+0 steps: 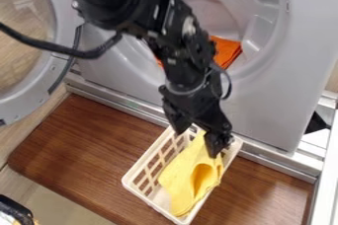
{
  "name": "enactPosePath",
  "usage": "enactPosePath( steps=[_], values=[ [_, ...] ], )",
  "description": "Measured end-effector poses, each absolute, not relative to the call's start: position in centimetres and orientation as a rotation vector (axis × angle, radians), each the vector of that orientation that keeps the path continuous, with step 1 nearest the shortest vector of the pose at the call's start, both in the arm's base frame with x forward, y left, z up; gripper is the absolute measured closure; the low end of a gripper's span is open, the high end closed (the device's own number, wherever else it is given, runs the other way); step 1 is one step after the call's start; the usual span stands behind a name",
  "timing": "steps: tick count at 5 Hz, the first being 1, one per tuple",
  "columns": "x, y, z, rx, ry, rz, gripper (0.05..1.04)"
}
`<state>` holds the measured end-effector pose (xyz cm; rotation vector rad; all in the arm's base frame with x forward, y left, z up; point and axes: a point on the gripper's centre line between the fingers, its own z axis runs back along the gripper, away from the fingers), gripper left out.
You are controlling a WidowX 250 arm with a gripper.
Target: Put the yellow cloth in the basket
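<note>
The folded yellow cloth lies inside the rectangular cream plastic basket with latticed walls, which rests on the brown wooden desk. The black two-finger gripper hangs over the end of the basket nearest the grey front-loading machine, its fingers spread apart, one beside the upper part of the cloth. Beyond the basket, an orange cloth lies in the machine's round opening; the round door stands open.
</note>
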<state>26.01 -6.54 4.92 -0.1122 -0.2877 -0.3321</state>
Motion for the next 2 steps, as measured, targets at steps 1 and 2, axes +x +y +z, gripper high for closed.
enactPosePath(
  steps=[1,2],
  values=[
    [25.6,-6.7,7.5,-0.126,-0.319,-0.342,0.084],
    [25.5,-6.3,10.3,-0.095,-0.322,-0.386,0.084]
  ],
)
